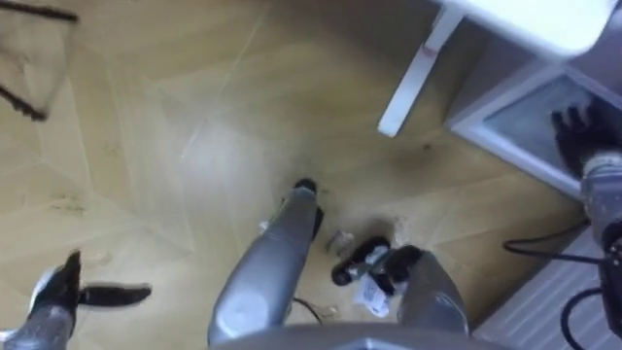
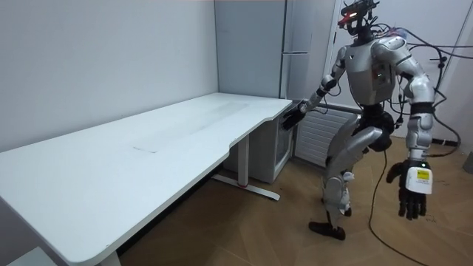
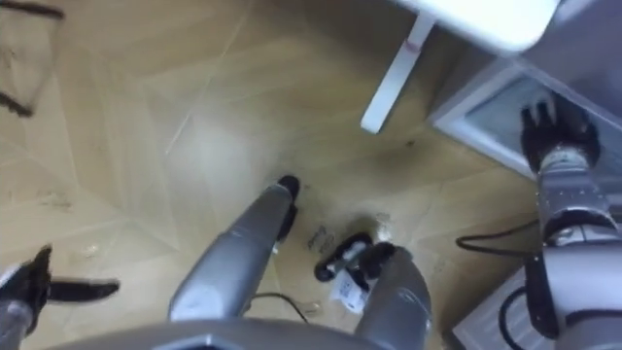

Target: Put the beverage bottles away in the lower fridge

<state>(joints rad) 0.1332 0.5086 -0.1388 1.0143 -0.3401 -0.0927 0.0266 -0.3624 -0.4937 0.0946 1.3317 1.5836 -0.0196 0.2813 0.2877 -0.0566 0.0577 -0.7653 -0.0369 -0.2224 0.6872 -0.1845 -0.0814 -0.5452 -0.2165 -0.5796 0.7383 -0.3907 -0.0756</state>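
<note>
The right hand [image 3: 556, 131] reaches toward 2 o'clock, fingers straight and holding nothing, in front of the glass door of the lower fridge [image 1: 525, 117]; I cannot tell whether it touches. The left hand [image 1: 58, 290] hangs open and empty at 8 o'clock. Neither hand carries a drink. The door probably comes first: stand square beside the tabletop [image 2: 148, 155], curl the fingers round the door's edge, and swing it fully wide

- Bright, even light fills the room; the white desk [image 2: 148, 148] top reads pale and flat.
- A pale glare patch sits on the wooden floor [image 1: 209, 146].
- Soft shadow lies beneath the desk.
</note>
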